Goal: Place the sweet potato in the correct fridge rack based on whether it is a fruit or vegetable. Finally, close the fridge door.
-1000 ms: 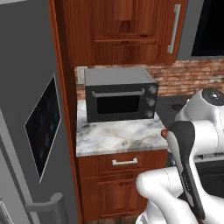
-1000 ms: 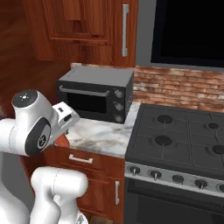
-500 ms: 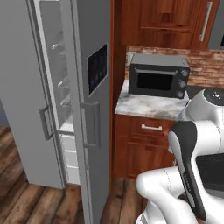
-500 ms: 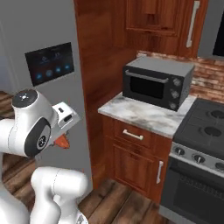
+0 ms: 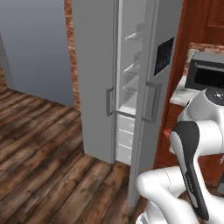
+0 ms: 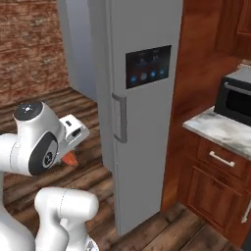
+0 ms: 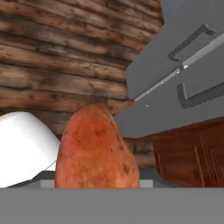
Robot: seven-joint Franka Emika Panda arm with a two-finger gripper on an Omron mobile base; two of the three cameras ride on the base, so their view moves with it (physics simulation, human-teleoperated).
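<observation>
The orange-red sweet potato [image 7: 96, 148] looms close in the hand view and hides the fingertips. My gripper [image 6: 69, 155] is shut on it, held low beside the arm, with the tuber's orange tip [image 6: 71, 158] poking out under the white hand. The fridge door [image 6: 142, 147], with its black display [image 6: 147, 66] and bar handle [image 6: 119, 117], stands ajar. Through the gap in the left base view I see several glass shelves; the fridge rack [image 5: 131, 70] is among the upper ones. The gripper is well short of the fridge.
The plain grey door [image 5: 94, 78] with its handle [image 5: 108, 101] is to the left of the gap. A black toaster oven [image 6: 235, 95] sits on a marble counter [image 6: 220, 130] over wooden cabinets, right of the fridge. Wooden floor [image 5: 39, 144] spreads out to the left.
Both base views have swung left with the base: counter and oven slid to the right edge, the fridge came to the centre. The arm keeps its pose, still holding the sweet potato.
</observation>
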